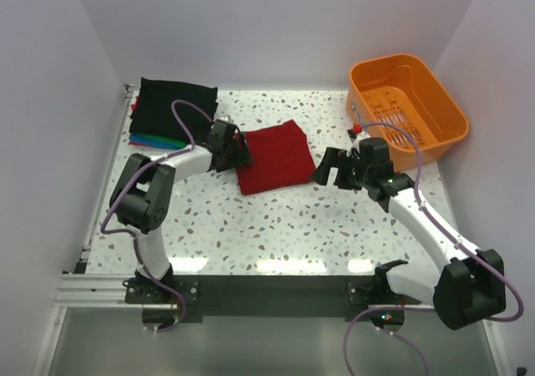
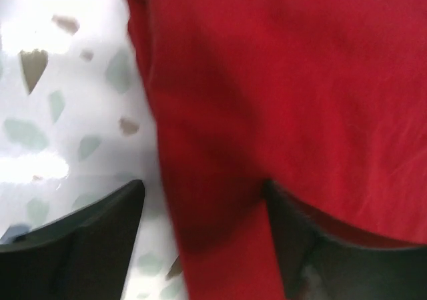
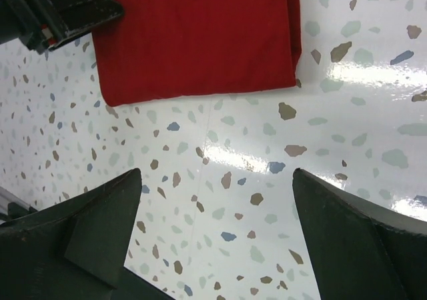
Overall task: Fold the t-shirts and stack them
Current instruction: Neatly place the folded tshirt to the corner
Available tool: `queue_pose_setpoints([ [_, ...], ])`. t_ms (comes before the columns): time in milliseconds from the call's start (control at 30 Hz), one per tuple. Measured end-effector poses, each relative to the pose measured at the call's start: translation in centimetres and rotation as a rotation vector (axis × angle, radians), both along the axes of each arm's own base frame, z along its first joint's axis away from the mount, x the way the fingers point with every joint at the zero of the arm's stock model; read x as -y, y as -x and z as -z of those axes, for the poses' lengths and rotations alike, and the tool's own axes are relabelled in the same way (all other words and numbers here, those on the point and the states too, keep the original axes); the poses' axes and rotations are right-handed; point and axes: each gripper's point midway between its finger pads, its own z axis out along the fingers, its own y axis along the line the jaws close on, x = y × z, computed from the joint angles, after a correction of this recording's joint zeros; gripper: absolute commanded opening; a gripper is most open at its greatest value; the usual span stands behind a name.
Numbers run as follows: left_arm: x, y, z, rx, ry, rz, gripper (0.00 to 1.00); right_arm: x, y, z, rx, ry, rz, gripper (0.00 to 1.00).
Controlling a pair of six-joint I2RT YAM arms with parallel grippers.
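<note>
Right, your dark red t-shirt (image 1: 276, 156) lies folded into a flat rectangle on the speckled surface (image 1: 276, 234), with an arm at either side of it. Your left hand (image 1: 237, 152) sits at the shirt's left edge, jaws spread. From the left wrist, one finger (image 2: 80, 247) is over bare surface and the other is at the cloth, with the shirt's edge running between them and nothing pinched. Your right hand (image 1: 328, 172) hovers just off the shirt's right side, jaws wide, holding nothing. Behind and left of the shirt is the stack of folded t-shirts (image 1: 174, 109), black on top, green and blue edges showing beneath. Well right of the shirt stands the orange basket (image 1: 410, 109).
</note>
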Motion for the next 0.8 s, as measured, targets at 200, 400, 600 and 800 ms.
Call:
queue_pose_setpoints([
  [200, 1.6, -2.0, 0.8, 0.025, -0.055, -0.002, 0.22, 0.3, 0.7, -0.1, 0.008, 0.006, 0.001, 0.99],
  [400, 2.1, -3.9, 0.9, 0.042, -0.149, 0.006, 0.0, 1.3, 2.0, 1.0, -0.012, 0.037, 0.019, 0.99],
  [600, 0.1, -5.9, -0.7, 0.101, -0.374, 0.092, 0.0, 2.3, 2.4, 1.5, -0.012, 0.082, 0.044, 0.99],
  [800, -1.8, -9.6, -6.3, 0.242, -0.624, 0.2, 0.0, 2.9, 2.7, 2.3, -0.026, 0.113, 0.054, 0.99],
])
